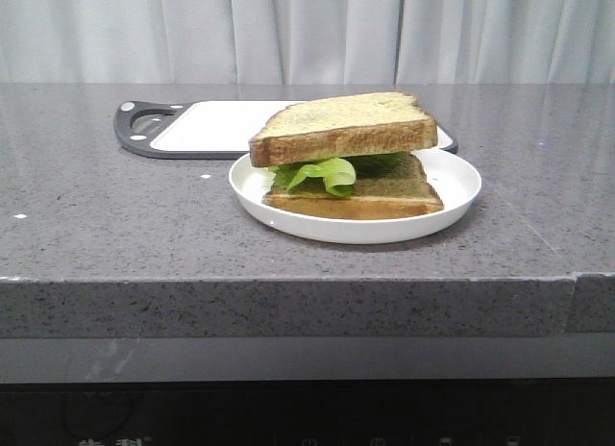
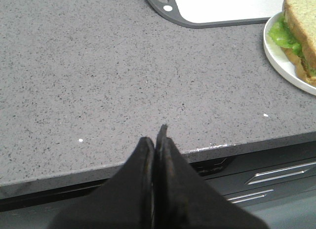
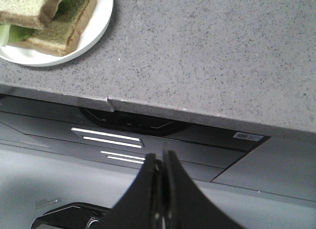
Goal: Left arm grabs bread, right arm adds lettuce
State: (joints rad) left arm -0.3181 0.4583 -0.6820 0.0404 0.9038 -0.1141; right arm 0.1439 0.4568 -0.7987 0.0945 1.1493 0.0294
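Note:
The bread [image 1: 341, 127], a thick golden-crusted slice, lies tilted on top of the lettuce [image 1: 322, 173], which rests on a thinner toast slice [image 1: 370, 198] in a white plate [image 1: 461, 191]. The sandwich also shows in the left wrist view [image 2: 302, 26] and in the right wrist view [image 3: 34, 17]. My left gripper [image 2: 156, 140] is shut and empty, at the counter's front edge, well left of the plate. My right gripper [image 3: 161, 162] is shut and empty, in the air just past the counter's front edge, right of the plate. Neither gripper shows in the front view.
A white cutting board with a dark grey rim and handle [image 1: 144, 129] lies behind the plate; it shows in the left wrist view too [image 2: 222, 7]. The grey speckled counter [image 1: 115, 225] ends in a front edge, with dark drawer fronts [image 3: 148, 135] under it.

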